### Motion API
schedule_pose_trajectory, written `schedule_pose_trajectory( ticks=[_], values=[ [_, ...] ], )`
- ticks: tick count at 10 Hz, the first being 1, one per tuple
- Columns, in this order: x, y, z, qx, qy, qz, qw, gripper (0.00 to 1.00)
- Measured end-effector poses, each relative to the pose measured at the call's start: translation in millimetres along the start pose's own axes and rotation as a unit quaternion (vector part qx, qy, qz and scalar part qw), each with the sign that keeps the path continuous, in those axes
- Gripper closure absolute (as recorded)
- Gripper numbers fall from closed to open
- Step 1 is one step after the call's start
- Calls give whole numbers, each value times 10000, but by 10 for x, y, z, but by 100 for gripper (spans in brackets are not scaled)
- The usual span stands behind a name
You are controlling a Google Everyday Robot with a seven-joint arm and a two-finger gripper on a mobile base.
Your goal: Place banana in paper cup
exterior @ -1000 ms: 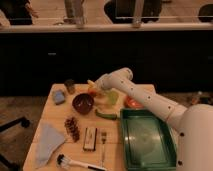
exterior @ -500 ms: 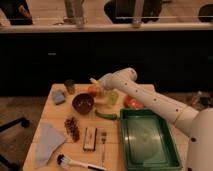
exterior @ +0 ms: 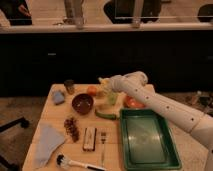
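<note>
The banana (exterior: 103,82), small and pale yellow, sits at the tip of my gripper (exterior: 106,85), which is shut on it and holds it above the table's far edge. The paper cup (exterior: 111,98), pale whitish-green, stands upright just below and slightly right of the gripper. The banana hangs above and a little left of the cup's rim, not inside it. My white arm (exterior: 155,102) reaches in from the right and hides part of the cup's top.
A round orange fruit (exterior: 92,90) and a dark small cup (exterior: 69,86) stand left of the paper cup. A dark brown bowl (exterior: 82,103), a long green vegetable (exterior: 105,114), an orange bowl (exterior: 134,103) and a green tray (exterior: 148,138) lie nearby.
My gripper has moved a little up and to the right with the banana, closer to over the paper cup. Nothing else on the table has moved.
</note>
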Motion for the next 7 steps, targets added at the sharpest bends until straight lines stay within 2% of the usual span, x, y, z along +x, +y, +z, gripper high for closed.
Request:
schedule_pose_trajectory(
  ticks=[5, 7],
  values=[
    [6, -6, 9, -15, -13, 38, 10000, 99],
    [-44, -125, 142, -47, -111, 135, 9998, 99]
  ],
)
